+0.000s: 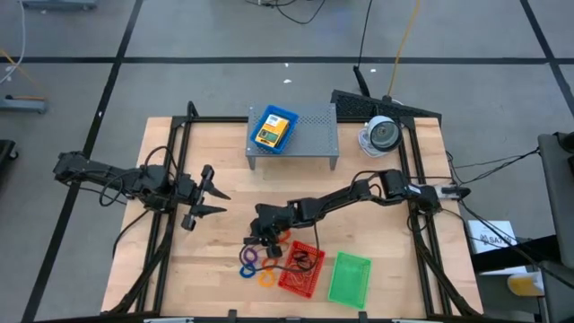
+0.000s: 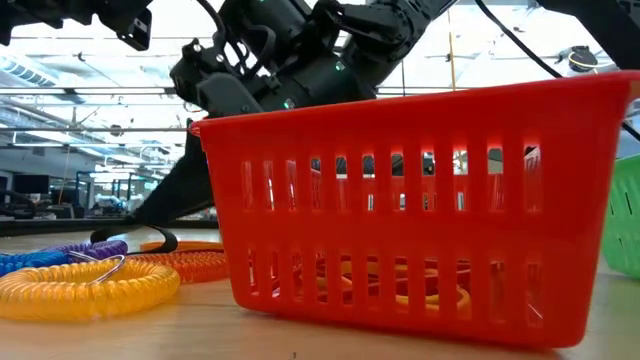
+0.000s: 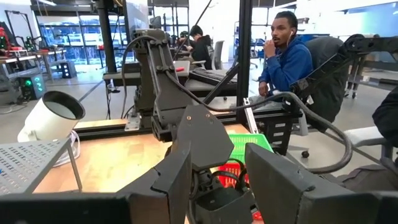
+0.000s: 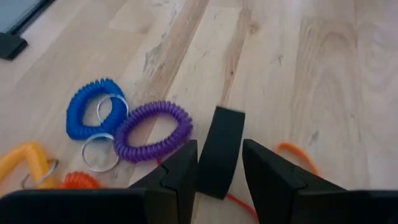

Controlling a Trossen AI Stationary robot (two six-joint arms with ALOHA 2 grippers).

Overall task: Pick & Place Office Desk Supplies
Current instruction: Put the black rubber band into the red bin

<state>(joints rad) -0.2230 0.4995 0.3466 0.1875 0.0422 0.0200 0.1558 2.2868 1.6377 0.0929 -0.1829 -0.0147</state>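
Right gripper (image 4: 219,171) is part open over a small dark piece (image 4: 220,151): flat, black, oblong, long axis running straight out between the fingers, lying on the table just beside the red tray (image 1: 300,269). Purple ring (image 4: 153,132) and blue ring (image 4: 93,116) lie next to that tray. Red tray holds thin bands and coils; green tray (image 1: 349,279) sits on its other side. Left gripper (image 1: 205,204) spread, well away from the red tray.
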